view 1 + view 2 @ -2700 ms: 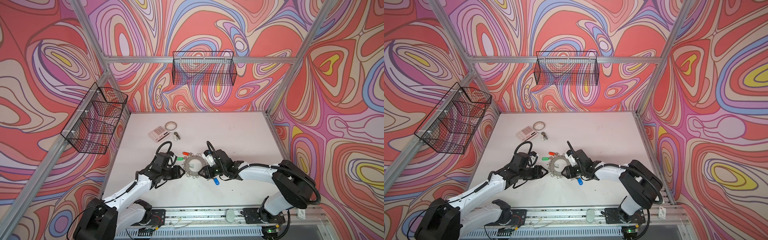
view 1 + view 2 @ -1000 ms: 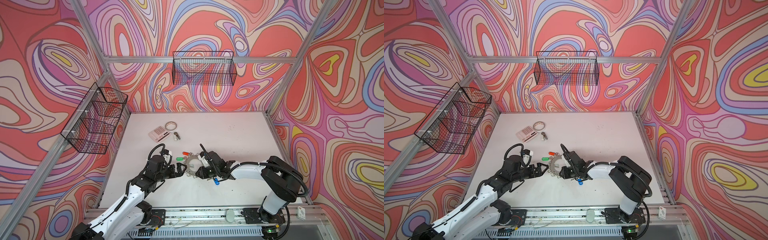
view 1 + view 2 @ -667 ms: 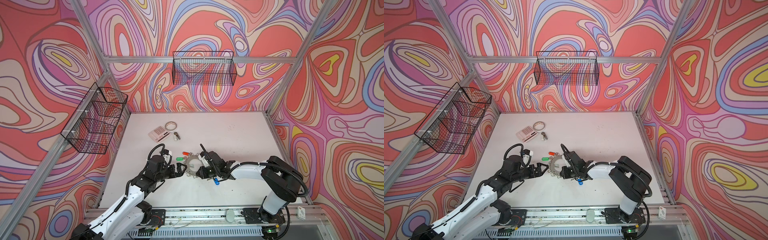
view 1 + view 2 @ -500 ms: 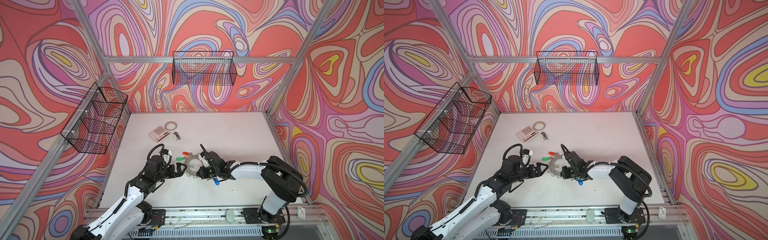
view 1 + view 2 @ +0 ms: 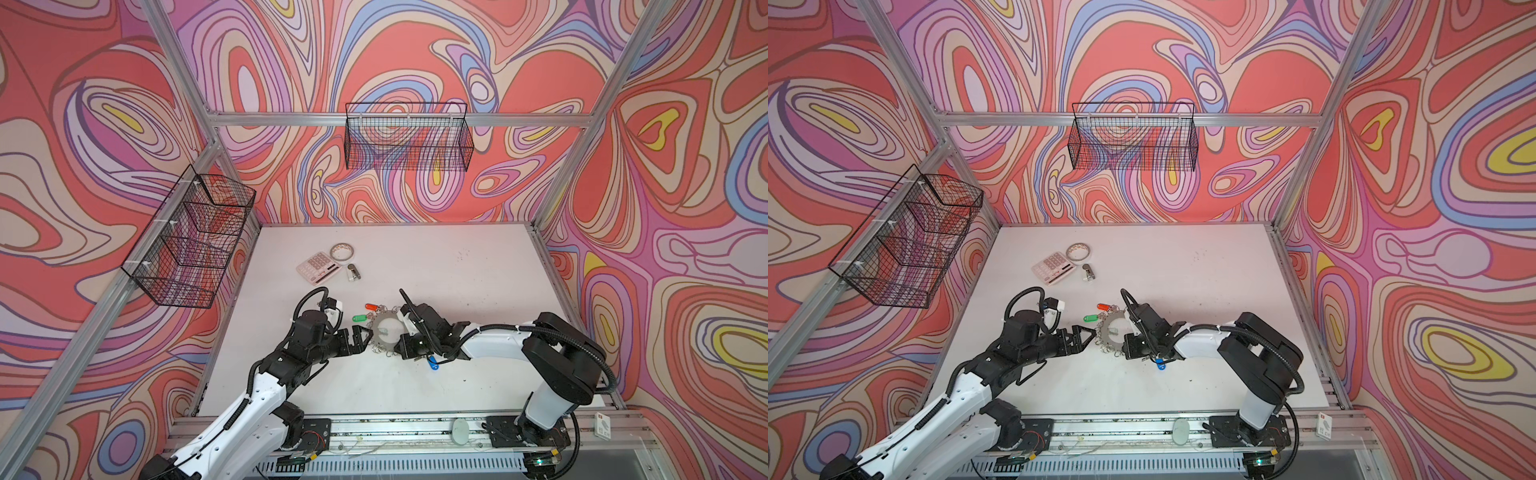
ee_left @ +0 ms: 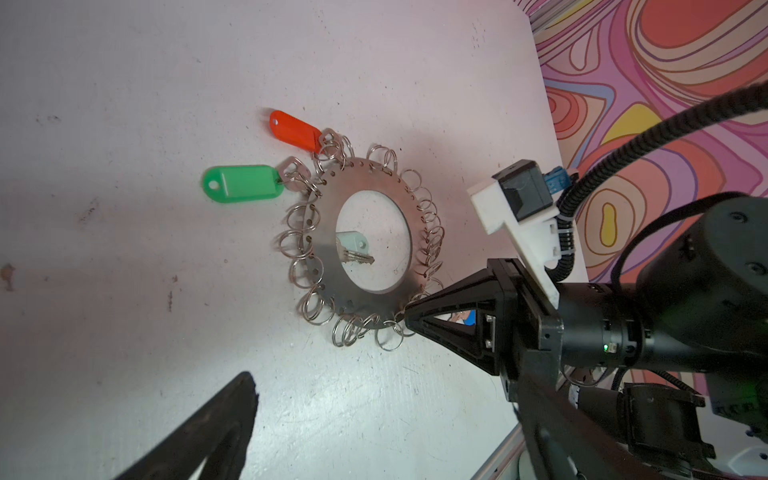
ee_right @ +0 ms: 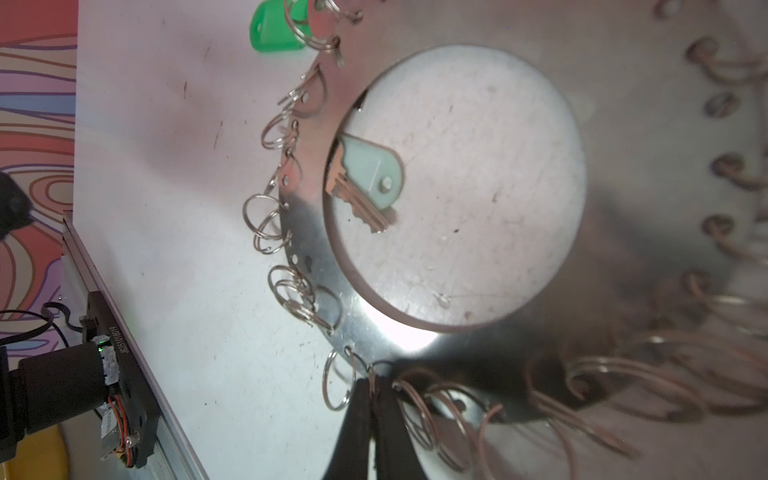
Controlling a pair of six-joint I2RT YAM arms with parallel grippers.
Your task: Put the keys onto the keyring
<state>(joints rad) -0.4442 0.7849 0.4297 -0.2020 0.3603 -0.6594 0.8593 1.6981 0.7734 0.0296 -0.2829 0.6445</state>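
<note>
A flat grey keyring [image 6: 365, 176], fringed with small wire loops, lies on a white table [image 5: 457, 270] between my two grippers. My right gripper [image 7: 372, 392] is closed tight. Its fingertips pinch one wire loop [image 7: 371, 372] on the rim nearest to it.

My left gripper [image 5: 365, 336] is at the opposite side of the keyring, just beside the rim. Its jaws are spread wide and hold nothing.

A key with a pale mint tag [image 6: 353, 245] lies loose on the table inside the keyring's round hole, just ahead of my right fingertips. Two more keys, one with a green tag [image 6: 243, 183] and one with a red-orange tag [image 6: 295, 131], lie at the rim farthest from my right gripper. Their metal heads sit among the loops, and I cannot tell whether they are threaded on. A key with a blue tag [image 5: 432, 362] rests on the table just behind my right gripper, partly hidden under it.
</note>
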